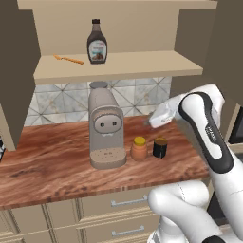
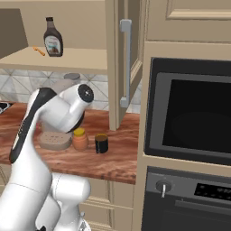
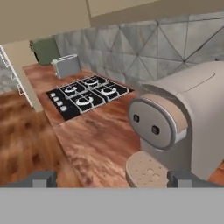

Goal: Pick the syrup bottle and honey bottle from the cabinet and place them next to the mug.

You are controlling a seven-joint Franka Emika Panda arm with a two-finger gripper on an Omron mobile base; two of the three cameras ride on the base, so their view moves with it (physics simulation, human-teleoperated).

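Observation:
The tall dark syrup bottle (image 1: 97, 42) (image 2: 53, 38) stands upright on the cabinet shelf (image 1: 142, 64), next to a thin orange stick. Down on the counter, the yellow-lidded honey bottle (image 1: 139, 148) (image 2: 80, 140) sits close beside the black mug (image 1: 160, 147) (image 2: 101, 143), just right of the coffee machine. My gripper (image 1: 153, 121) hovers above and slightly behind those two and points left toward the machine. In the hand view the gripper (image 3: 113, 179) is open, its fingertips (image 3: 41, 178) far apart with nothing between them.
A beige coffee machine (image 1: 105, 128) (image 3: 183, 127) stands mid-counter, right in front of the hand. An open cabinet door (image 2: 126, 63) with a metal handle hangs to the right. A wall oven (image 2: 189, 117) lies farther right. A hob (image 3: 89, 94) and toaster (image 3: 66, 65) are far left.

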